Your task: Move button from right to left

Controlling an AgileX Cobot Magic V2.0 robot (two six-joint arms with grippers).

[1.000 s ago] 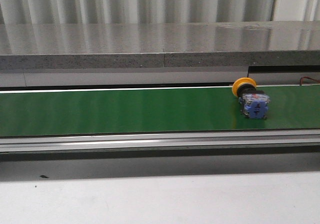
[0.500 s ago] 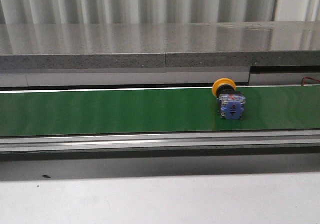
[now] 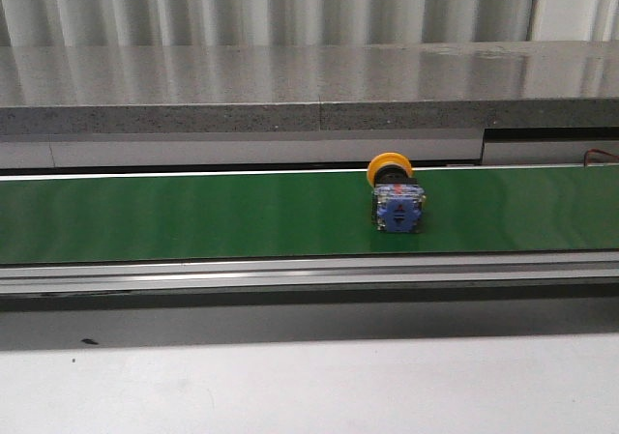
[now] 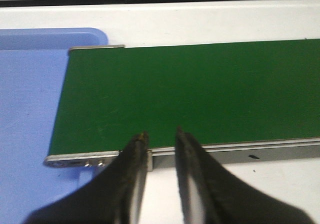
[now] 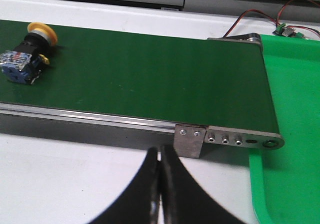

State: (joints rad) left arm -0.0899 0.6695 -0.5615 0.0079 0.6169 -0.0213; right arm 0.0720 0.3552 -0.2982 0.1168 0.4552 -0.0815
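Button [image 3: 395, 197] lies on the green belt [image 3: 193, 217] — left gripper [image 4: 159, 136] parted, right gripper [image 5: 159, 154] closed empty.

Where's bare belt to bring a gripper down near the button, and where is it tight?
The green belt is bare from the button leftward to its end by the blue tray, and rightward to the green tray. Tight only behind the button, whose yellow cap sits near the belt's far edge.
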